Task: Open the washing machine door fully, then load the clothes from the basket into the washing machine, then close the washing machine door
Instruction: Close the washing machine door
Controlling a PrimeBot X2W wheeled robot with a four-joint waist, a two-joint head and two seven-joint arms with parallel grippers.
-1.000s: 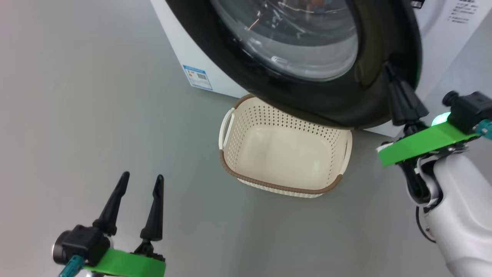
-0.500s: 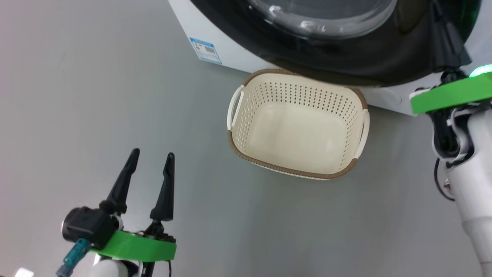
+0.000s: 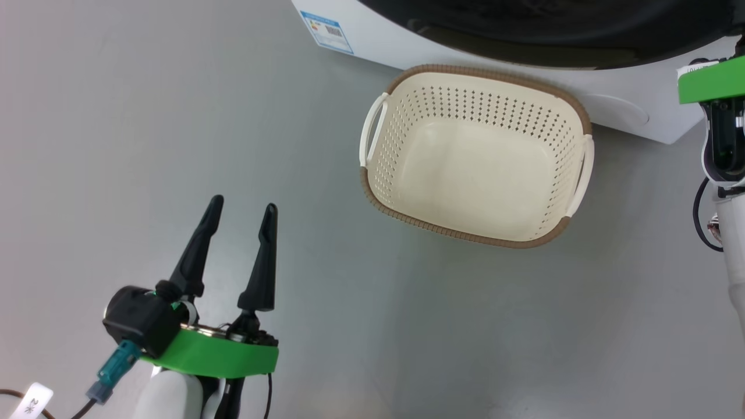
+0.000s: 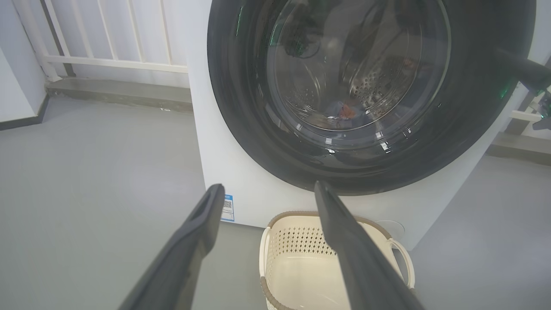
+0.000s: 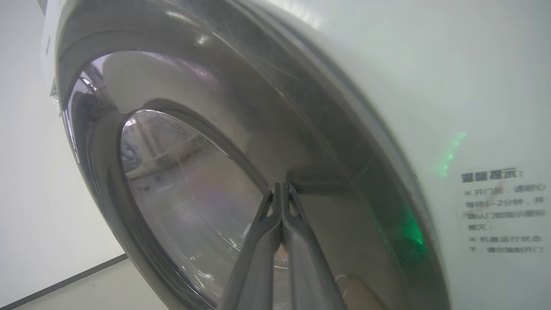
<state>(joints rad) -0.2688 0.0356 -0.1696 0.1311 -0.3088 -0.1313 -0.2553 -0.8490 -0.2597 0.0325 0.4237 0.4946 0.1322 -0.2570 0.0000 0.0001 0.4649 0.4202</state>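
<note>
The cream basket (image 3: 465, 235) with its brown rim stands empty on the floor in front of the washing machine (image 3: 407, 49). The glossy black washing machine door (image 4: 241, 107) lies against the machine's front. Through its glass a bit of blue and orange clothes (image 4: 344, 111) shows in the drum. My left gripper (image 3: 243, 205) hovers open and empty over the floor, left of the basket, and it points at the machine (image 4: 269, 186). My right gripper (image 5: 282, 186) is shut, with its tips on the door's black ring near the right edge. Its green wrist plate (image 3: 710, 81) shows at the right.
Grey floor (image 3: 145, 145) spreads wide on the left and in front of the basket. A white railing (image 4: 107, 43) and a low kerb run behind the machine. A blue label (image 3: 326, 28) marks the machine's lower corner. Printed text (image 5: 503, 211) sits on the white front.
The head camera has tipped down, so everything has slid up the picture. The door's lower edge no longer overlaps the basket's far rim. Both grippers keep their state.
</note>
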